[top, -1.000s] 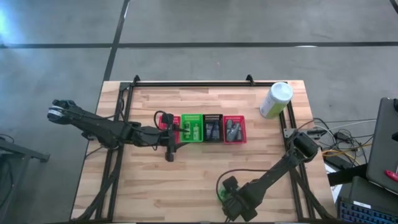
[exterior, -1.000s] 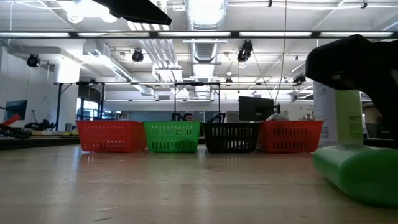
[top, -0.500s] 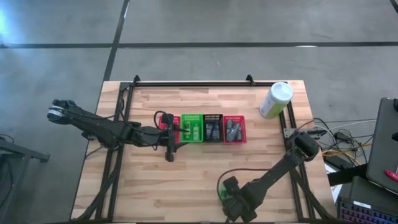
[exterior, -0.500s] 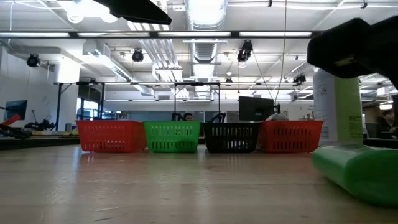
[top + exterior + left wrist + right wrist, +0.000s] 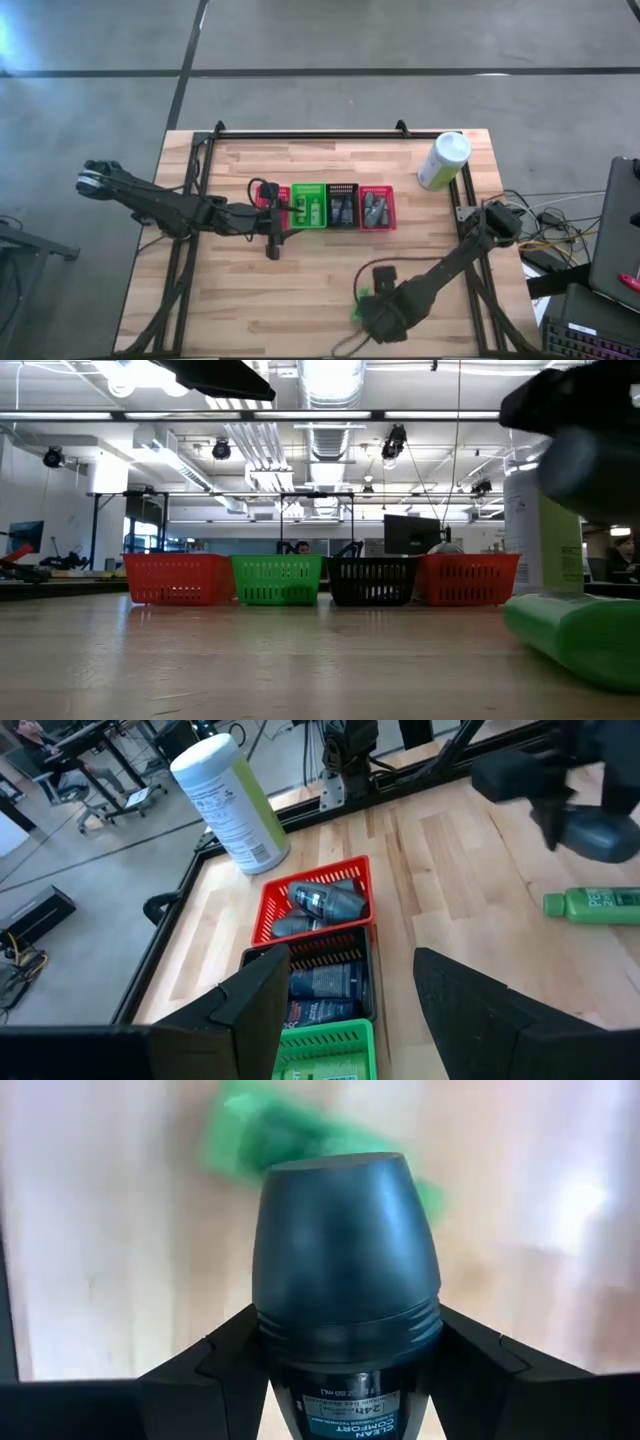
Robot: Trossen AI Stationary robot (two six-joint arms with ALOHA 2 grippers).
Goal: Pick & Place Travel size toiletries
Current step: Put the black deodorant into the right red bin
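My right gripper (image 5: 347, 1322) is shut on a dark grey roll-on bottle (image 5: 345, 1240) with a dark rounded cap, above the table's near edge (image 5: 378, 312). Below it a green tube (image 5: 578, 635) lies on its side on the wood, also seen in the left wrist view (image 5: 595, 905). My left gripper (image 5: 350, 1010) is open and hovers over the left end of the basket row (image 5: 272, 222). The right red basket (image 5: 315, 905) holds grey oval bottles, and the black basket (image 5: 325, 985) holds dark tubes. My right gripper pinches the roll-on bottle between its two fingers (image 5: 225, 1365), at the seam where the cap meets the body (image 5: 275, 1342). The cap end sticks out past the fingertips. The bottle is lifted clear of the table (image 5: 600, 832).
Four mesh baskets stand in a row mid-table: red (image 5: 178, 580), green (image 5: 308, 205), black (image 5: 342, 205), red (image 5: 377, 208). A tall white-and-green canister (image 5: 443, 160) stands at the far right corner. Bare wood lies near and far of the baskets.
My right gripper has risen from just above the green tube and drifted a little toward the far edge. The green tube has stayed where it lay.
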